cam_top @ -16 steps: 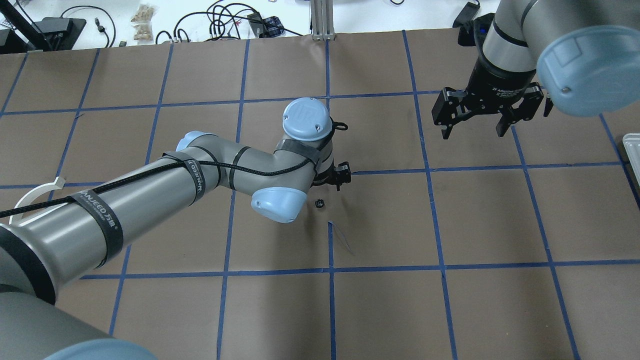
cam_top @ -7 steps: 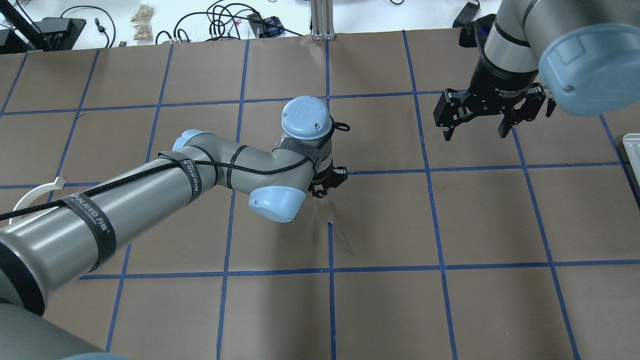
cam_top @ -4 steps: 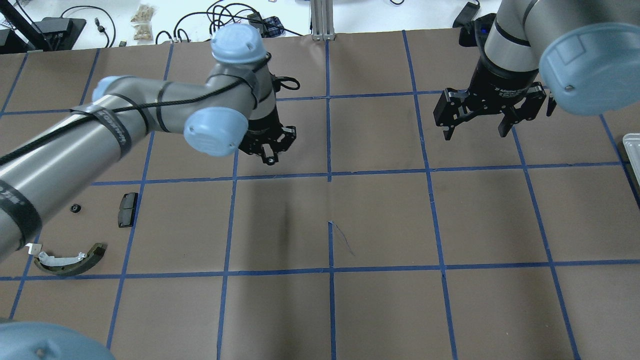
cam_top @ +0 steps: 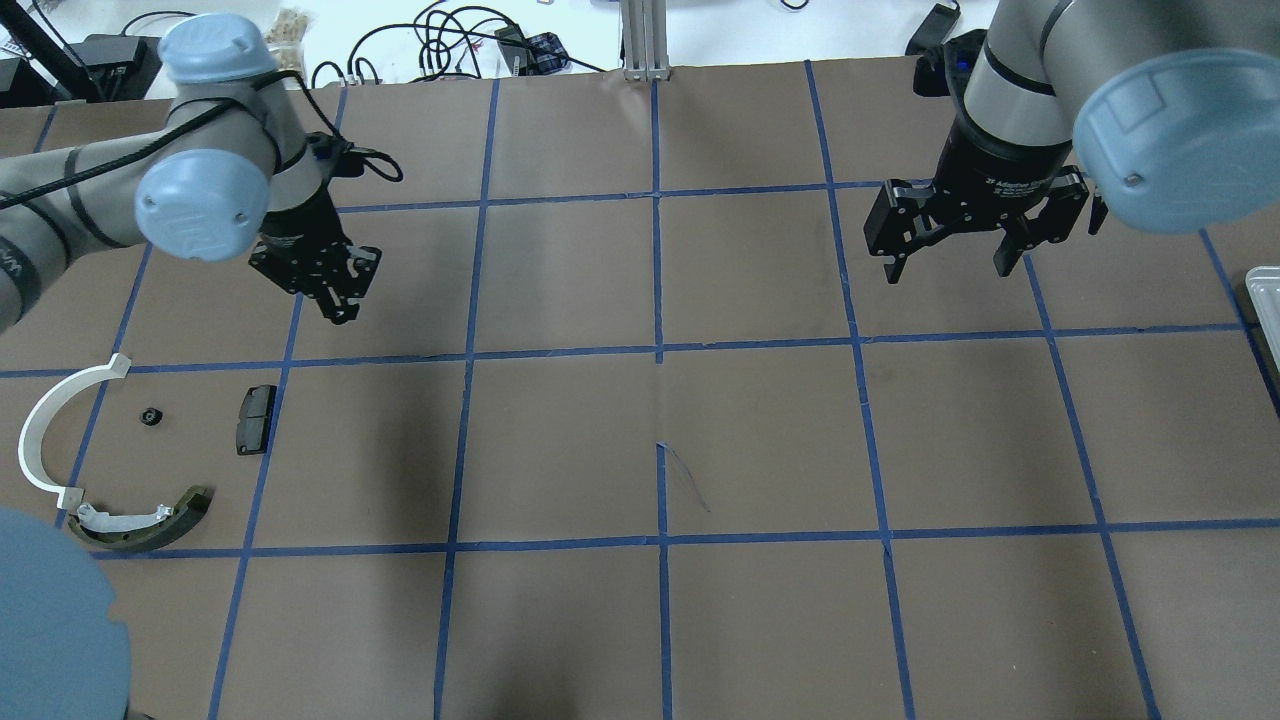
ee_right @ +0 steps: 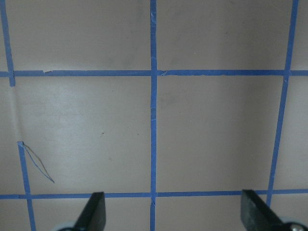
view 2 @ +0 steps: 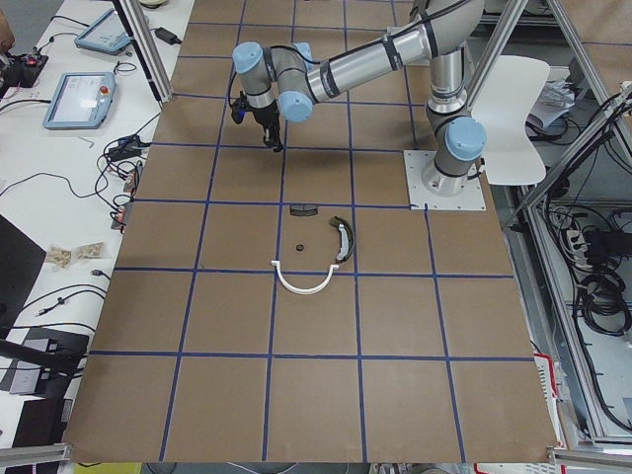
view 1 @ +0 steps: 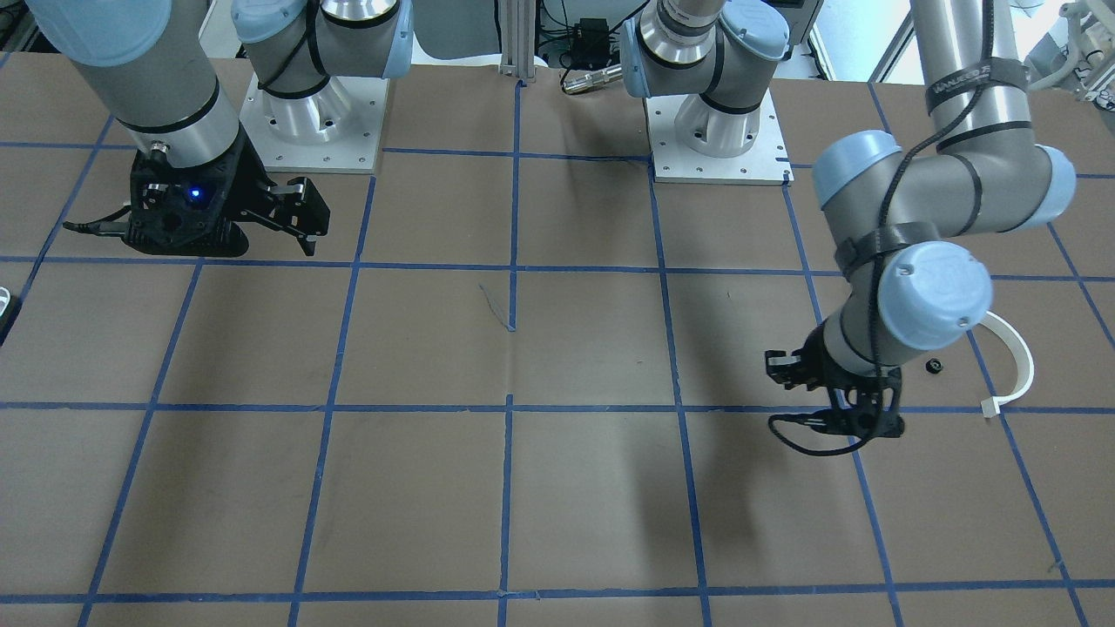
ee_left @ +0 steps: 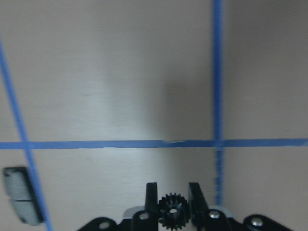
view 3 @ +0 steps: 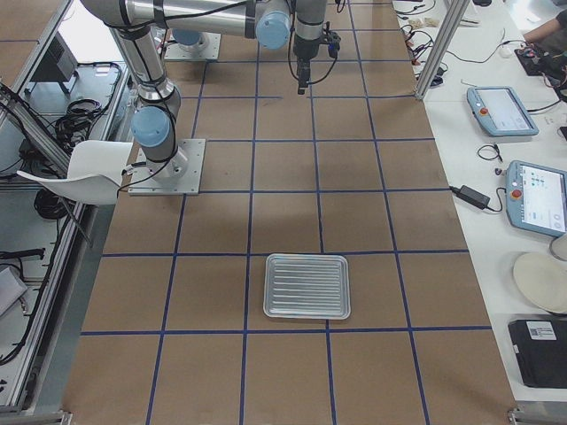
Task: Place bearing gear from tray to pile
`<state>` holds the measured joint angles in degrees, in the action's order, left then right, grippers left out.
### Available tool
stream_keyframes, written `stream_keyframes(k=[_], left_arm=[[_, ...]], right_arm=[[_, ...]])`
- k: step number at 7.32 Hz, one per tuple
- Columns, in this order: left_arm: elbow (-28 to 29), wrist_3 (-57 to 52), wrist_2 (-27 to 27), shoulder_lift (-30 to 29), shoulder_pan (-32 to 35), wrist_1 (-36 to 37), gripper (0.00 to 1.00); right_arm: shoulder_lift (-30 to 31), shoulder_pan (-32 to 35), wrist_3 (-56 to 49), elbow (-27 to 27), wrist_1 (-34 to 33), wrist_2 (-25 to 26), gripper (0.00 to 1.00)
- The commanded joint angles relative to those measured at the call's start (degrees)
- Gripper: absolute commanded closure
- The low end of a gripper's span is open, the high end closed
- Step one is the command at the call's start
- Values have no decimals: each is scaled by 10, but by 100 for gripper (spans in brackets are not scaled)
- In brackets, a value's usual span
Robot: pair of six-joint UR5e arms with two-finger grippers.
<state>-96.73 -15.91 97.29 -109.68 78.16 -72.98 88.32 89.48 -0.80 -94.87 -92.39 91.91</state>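
My left gripper [cam_top: 335, 300] is shut on a small black toothed bearing gear [ee_left: 173, 212], which shows between its fingers in the left wrist view. It hovers above the table, up and to the right of the pile. The pile holds a white half-ring strip [cam_top: 45, 425], an olive-green curved shoe [cam_top: 150, 520], a black rectangular pad [cam_top: 256, 420] and another small black gear [cam_top: 150, 416]. The pad also shows in the left wrist view [ee_left: 21, 202]. My right gripper [cam_top: 950, 255] is open and empty above the far right of the table.
A ribbed metal tray [view 3: 307, 286] lies at the table's right end, only its edge [cam_top: 1262, 300] showing in the overhead view. Blue tape lines grid the brown table. Cables and clutter lie beyond the far edge.
My left gripper shut on the gear at the table's middle, lifted it and swung left toward the pile. The right gripper has stayed almost in place.
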Motion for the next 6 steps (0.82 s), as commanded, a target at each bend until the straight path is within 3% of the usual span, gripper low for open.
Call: stream_keyframes(k=[1, 3, 5, 6], left_arm=[[-47, -173, 9, 1, -124, 85, 100], [-97, -244, 6, -18, -198, 195, 100], [-156, -248, 7, -18, -209, 293, 100], [-165, -246, 7, -18, -209, 306, 90]], right_arm=[[0, 1, 0, 3, -2, 3, 0], [1, 1, -2, 2, -4, -7, 0], [0, -4, 0, 10, -10, -6, 0], [2, 1, 4, 13, -11, -5, 0]])
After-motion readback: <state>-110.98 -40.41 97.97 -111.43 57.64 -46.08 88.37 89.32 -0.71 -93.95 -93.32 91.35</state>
